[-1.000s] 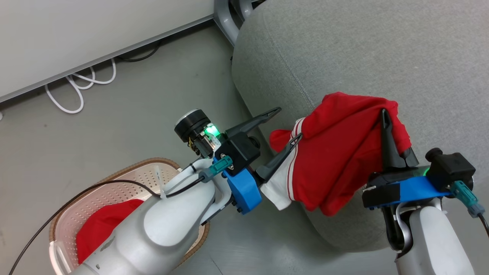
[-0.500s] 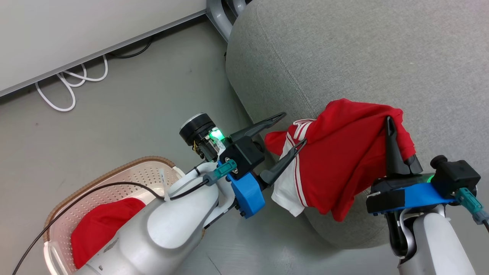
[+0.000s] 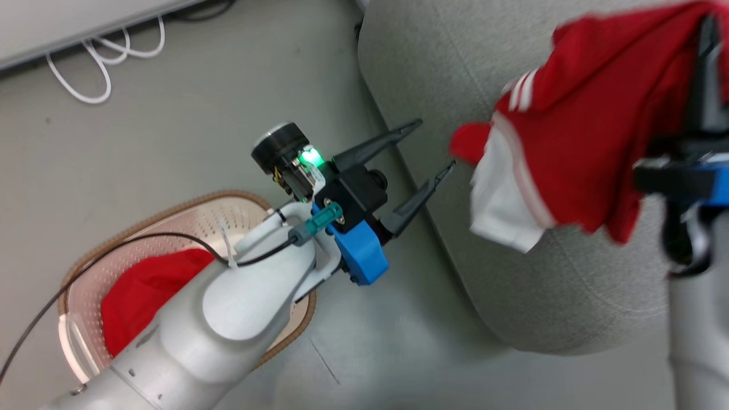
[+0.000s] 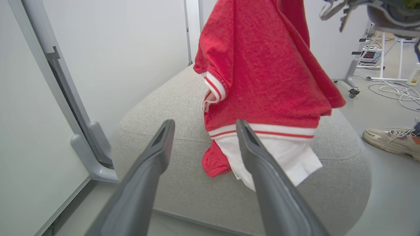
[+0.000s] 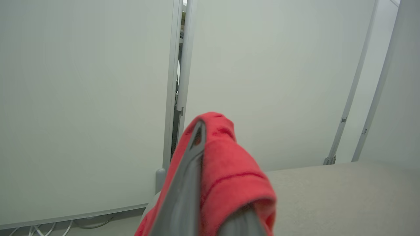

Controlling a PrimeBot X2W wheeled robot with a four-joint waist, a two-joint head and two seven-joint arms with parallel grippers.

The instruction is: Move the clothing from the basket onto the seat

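My right gripper (image 3: 704, 40) is shut on the red garment with white panels and striped trim (image 3: 586, 131), which hangs above the light-grey seat (image 3: 455, 57). Seen from the right wrist, that garment (image 5: 229, 164) is draped over the gripper (image 5: 210, 134) and hides one finger. My left gripper (image 3: 435, 143) is open and holds nothing, left of the garment and apart from it. From the left wrist, its fingers (image 4: 154, 154) frame the hanging garment (image 4: 262, 65) and the seat (image 4: 170, 108). A second red garment (image 3: 142, 290) lies in the basket (image 3: 188, 205), partly hidden by my left forearm.
White cables (image 3: 102, 68) lie on the floor by the wall panel. A grey metal post foot (image 4: 95, 154) stands left of the seat. A person's shoe (image 4: 390, 139) rests on the floor to its right, near a wheeled stand (image 4: 352, 91).
The right gripper has lifted the garment up and to the right over the seat. The garment is now apart from the left gripper's fingers. The head camera has shifted.
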